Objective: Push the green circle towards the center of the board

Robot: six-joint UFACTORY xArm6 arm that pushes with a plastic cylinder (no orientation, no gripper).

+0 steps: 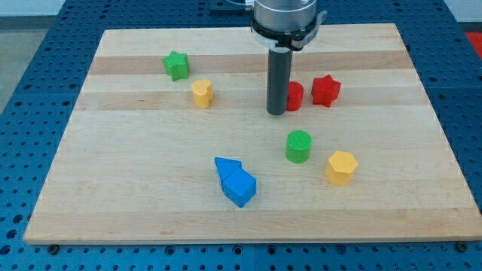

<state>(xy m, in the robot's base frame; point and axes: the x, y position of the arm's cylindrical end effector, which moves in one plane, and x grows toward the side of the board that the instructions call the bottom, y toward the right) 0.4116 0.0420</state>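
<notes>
The green circle (299,146) stands on the wooden board (135,188), right of the board's middle and a little toward the view's bottom. My tip (276,112) rests on the board above and slightly left of the green circle, a short gap apart from it. The rod hides part of a red circle (294,96) just to its right.
A red star (326,90) sits right of the red circle. A yellow hexagon (341,167) lies lower right of the green circle. Two blue blocks (235,181) touch each other at bottom centre. A green star (176,65) and a yellow heart-like block (202,93) sit upper left.
</notes>
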